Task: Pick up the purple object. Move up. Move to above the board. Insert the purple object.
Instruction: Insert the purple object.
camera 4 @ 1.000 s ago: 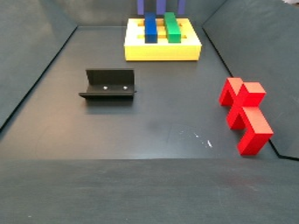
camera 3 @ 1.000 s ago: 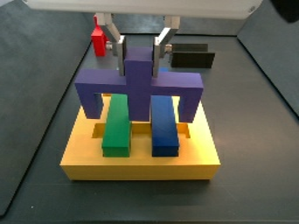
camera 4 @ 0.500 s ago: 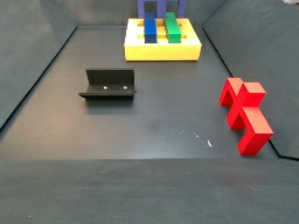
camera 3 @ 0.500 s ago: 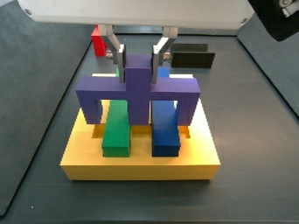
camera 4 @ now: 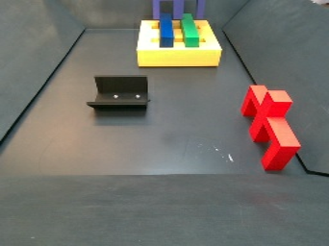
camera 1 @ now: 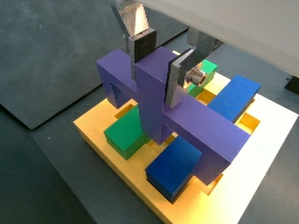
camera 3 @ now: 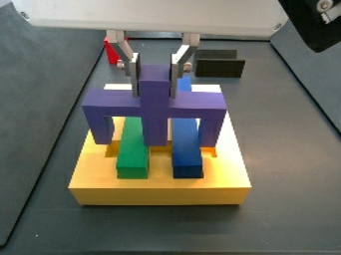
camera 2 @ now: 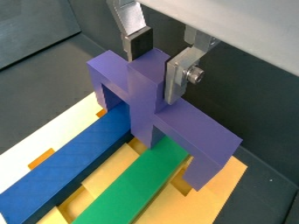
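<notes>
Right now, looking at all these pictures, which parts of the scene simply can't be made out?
- Leg ends of the purple bridge-shaped piece: hidden by the yellow board in a side view, so seating depth is unclear.
- Gripper: its upper body is cut off by the frame edge; in another side view it is out of frame.
- Yellow slotted board: corners cut off in a wrist view.
- Red piece: partly behind a gripper finger in one side view, but in full view in the other.

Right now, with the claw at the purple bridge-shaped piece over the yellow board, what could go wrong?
1. The claw fingers flank only the narrow central stub of the purple bridge-shaped piece; the wide crossbar could tilt or slip.
2. Its legs straddle the long green bar and long blue bar on the thick yellow slotted board; misaligned legs might catch on a bar or slot edge, jamming.
</notes>
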Robot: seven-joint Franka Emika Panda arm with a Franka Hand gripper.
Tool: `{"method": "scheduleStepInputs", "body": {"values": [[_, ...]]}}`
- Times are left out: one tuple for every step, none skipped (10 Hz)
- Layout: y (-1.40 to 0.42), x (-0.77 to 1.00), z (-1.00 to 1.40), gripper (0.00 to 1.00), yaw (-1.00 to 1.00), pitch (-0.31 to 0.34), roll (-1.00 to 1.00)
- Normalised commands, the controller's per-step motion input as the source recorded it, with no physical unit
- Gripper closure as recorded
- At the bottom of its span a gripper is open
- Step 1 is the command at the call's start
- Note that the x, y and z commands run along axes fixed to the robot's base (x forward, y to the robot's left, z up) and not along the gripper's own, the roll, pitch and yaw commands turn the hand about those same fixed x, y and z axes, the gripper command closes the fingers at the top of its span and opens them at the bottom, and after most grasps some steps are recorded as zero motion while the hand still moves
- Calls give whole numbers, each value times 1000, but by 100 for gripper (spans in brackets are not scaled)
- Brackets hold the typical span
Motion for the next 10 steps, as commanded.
{"method": "scheduleStepInputs", "body": {"values": [[-49, 26, -100, 100, 0, -10, -20], [0, 143, -74, 100, 37, 0, -24], [0, 71, -89, 100, 37, 0, -33], [0, 6, -140, 100, 46, -4, -36], [0, 0, -203, 100, 54, -13, -36], [0, 14, -163, 100, 51, 0, -23], [0, 3, 0, 100, 20, 0, -1], [0, 0, 149, 100, 0, 3, -20], [0, 0, 171, 100, 74, 0, -70], [0, 80, 223, 100, 71, 0, -109]]}}
